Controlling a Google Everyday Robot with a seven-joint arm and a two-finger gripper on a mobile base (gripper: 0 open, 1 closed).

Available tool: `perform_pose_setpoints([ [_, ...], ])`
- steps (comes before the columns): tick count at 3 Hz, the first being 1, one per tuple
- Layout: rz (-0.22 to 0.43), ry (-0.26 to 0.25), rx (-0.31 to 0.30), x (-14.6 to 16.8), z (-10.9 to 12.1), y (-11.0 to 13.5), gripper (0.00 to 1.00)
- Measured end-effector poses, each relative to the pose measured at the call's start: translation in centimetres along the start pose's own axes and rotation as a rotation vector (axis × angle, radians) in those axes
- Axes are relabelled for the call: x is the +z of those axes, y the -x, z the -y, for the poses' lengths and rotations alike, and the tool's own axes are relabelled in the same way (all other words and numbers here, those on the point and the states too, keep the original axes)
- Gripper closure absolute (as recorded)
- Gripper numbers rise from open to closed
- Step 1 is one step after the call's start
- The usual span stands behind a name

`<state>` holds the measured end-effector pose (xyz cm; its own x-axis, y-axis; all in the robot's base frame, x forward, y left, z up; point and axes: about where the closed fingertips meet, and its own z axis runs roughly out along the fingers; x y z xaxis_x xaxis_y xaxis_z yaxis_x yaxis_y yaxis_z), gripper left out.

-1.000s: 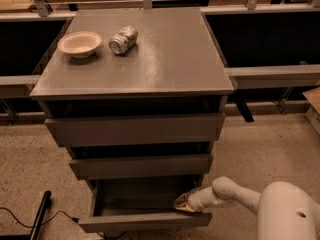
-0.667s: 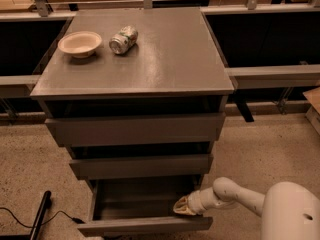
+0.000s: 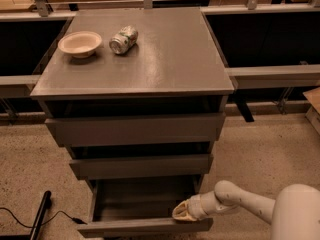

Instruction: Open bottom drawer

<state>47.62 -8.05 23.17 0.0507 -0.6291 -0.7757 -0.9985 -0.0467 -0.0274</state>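
Observation:
The bottom drawer (image 3: pixel 142 227) is the lowest of the grey cabinet's three stacked drawers. It stands pulled out toward me, showing its shallow grey box interior (image 3: pixel 142 199). My gripper (image 3: pixel 181 212), on a white arm coming in from the lower right, sits at the top edge of the drawer's front panel, near its right end, reaching just inside the drawer. The middle drawer (image 3: pixel 141 166) and top drawer (image 3: pixel 135 129) above it are nearly flush.
On the cabinet top (image 3: pixel 165 59) are a beige bowl (image 3: pixel 79 43) at the back left and a crushed can (image 3: pixel 123 39) lying beside it. A black cable and rod (image 3: pixel 39 221) lie on the speckled floor at lower left. Dark benches flank the cabinet.
The bottom drawer has slid a little farther out toward me, and my gripper has moved with its front edge, slightly down and left.

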Motion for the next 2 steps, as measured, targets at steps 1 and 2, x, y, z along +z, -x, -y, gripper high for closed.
perform_pose_setpoints([
  [1,-0.015,0.001,-0.014,-0.13,-0.53,0.59,1.00],
  [2,-0.038,-0.011,-0.041,0.00,-0.04,0.96,1.00],
])
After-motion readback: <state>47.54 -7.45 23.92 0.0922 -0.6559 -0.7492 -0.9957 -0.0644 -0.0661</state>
